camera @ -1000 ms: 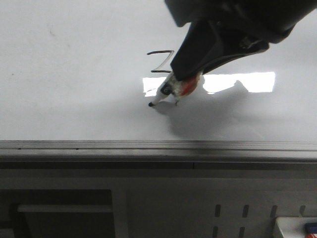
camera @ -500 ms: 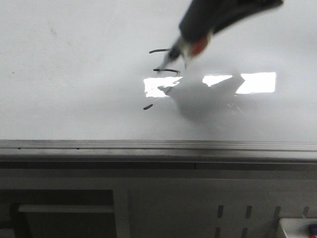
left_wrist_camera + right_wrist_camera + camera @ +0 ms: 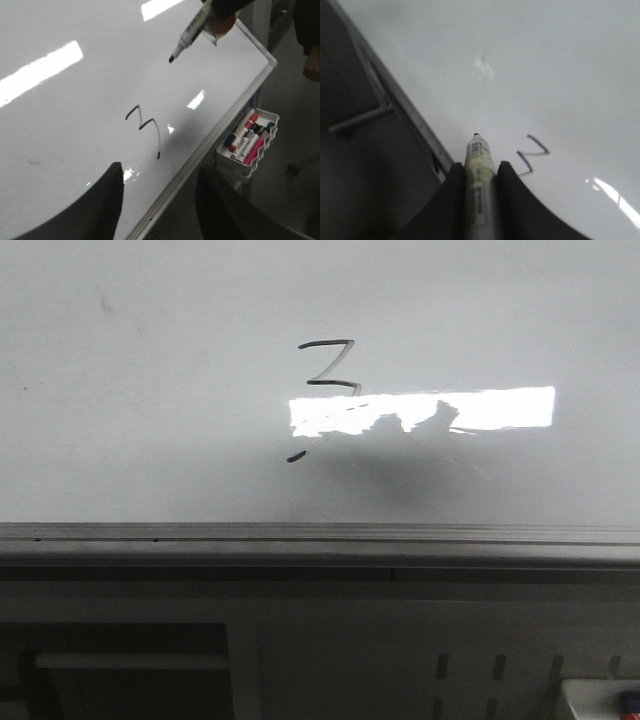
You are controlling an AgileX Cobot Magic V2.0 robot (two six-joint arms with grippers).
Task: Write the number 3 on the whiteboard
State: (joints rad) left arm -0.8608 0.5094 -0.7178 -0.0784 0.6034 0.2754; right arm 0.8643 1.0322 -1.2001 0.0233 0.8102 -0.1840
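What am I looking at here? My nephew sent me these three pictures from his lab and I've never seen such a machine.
It is a robot with two arms, each ending in a two-fingered gripper, and three cameras. One camera looks forward over a glossy whiteboard with a silver frame; a hand-drawn number 3 is on it, partly washed out by a bright light reflection. No arm shows in that view. The other two cameras sit on the wrists. The right wrist view shows the right gripper clamped on a marker, its tip lifted off the board. The left wrist view shows the left gripper open and holding nothing, with the 3, the raised marker, and a small tray of markers hanging beside the board's edge.
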